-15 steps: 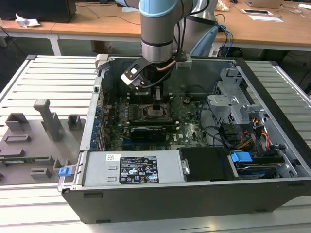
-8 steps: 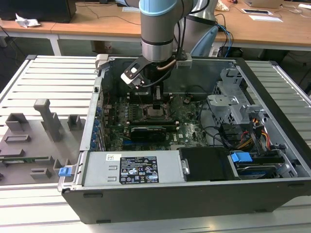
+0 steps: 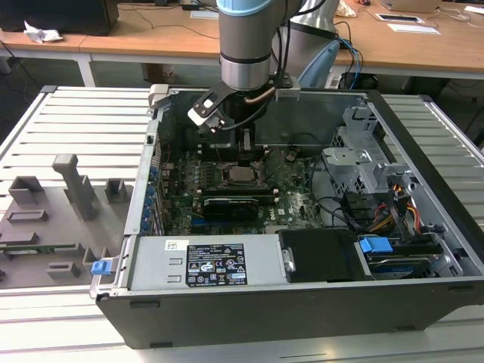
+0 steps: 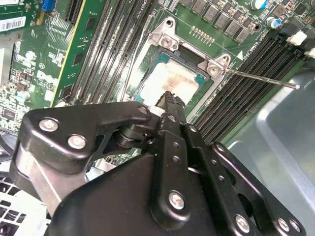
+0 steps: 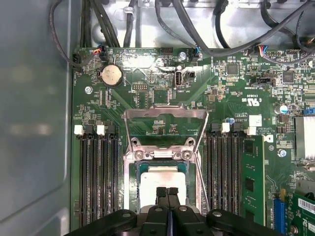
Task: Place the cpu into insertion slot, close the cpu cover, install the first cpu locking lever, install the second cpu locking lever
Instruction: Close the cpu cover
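Evidently the cpu (image 5: 162, 178) lies seated in the insertion slot (image 5: 134, 187), the cpu cover (image 5: 165, 109) folded back open, and the fingers (image 5: 161, 196), pressed together and empty, hang above the chip; swinging the cover down well, I judge, means pushing its frame only, squarely.

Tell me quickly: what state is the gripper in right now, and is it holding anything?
Gripper: shut, fingertips pressed together above the cpu, nothing seen held between them.
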Controlling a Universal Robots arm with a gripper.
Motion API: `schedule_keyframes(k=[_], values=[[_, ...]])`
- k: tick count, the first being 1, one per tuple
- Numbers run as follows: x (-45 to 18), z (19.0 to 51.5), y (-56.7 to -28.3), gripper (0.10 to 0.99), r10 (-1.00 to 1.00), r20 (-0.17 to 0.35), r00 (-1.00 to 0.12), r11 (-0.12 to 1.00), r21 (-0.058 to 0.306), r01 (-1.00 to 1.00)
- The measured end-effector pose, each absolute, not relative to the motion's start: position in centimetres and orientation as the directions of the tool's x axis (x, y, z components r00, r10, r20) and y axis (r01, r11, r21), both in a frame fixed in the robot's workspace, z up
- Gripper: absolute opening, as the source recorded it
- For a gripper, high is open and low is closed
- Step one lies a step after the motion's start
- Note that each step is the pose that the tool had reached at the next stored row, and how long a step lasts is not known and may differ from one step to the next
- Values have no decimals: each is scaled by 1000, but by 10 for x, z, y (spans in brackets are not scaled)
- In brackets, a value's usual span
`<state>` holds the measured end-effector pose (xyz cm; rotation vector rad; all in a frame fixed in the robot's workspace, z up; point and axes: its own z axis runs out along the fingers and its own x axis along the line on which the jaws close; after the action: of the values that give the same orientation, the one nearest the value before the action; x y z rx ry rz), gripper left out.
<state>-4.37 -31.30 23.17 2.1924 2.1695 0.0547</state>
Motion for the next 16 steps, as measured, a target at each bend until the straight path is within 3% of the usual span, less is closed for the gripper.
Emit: schedule_keyframes(k=[16], values=[[-44,248,-313,106,1000,-18,11,-10,65,998]])
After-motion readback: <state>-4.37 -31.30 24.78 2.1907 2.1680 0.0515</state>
